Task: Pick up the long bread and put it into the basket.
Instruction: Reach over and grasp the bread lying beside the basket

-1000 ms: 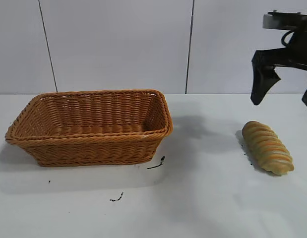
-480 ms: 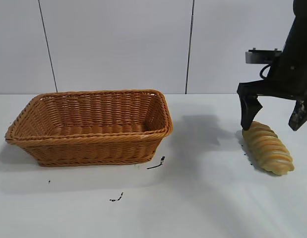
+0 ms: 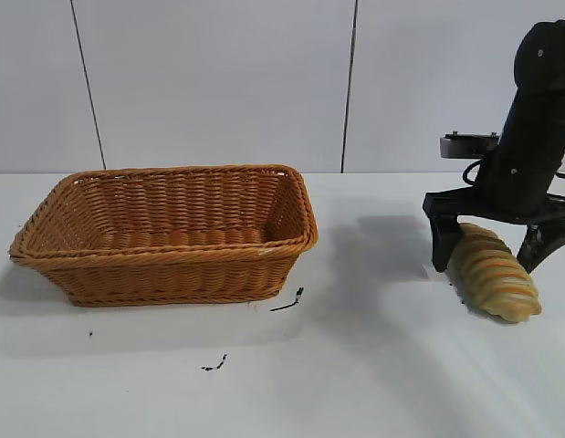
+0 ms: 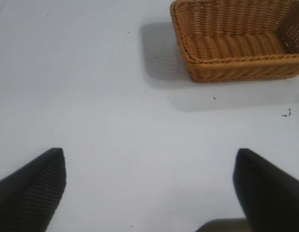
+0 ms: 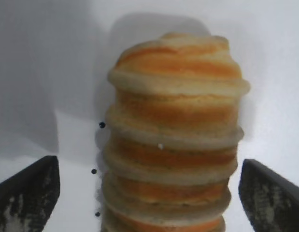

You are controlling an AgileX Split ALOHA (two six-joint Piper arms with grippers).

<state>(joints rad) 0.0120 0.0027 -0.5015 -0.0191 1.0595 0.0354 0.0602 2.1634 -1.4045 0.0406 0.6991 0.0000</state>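
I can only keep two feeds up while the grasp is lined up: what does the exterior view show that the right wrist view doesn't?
Exterior only: the large orange-brown woven wicker basket at the left, empty, well apart from the loaf, and the black right arm. Right wrist only: the crosswise ridges close up and small dark specks beside the loaf. Both: the oblong golden-tan striped long bread on the white table, with the open right gripper straddling it.

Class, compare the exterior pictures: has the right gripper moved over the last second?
Yes. The right gripper has come down from above the wall-table line to straddle the long bread on the table, jaws open on either side.
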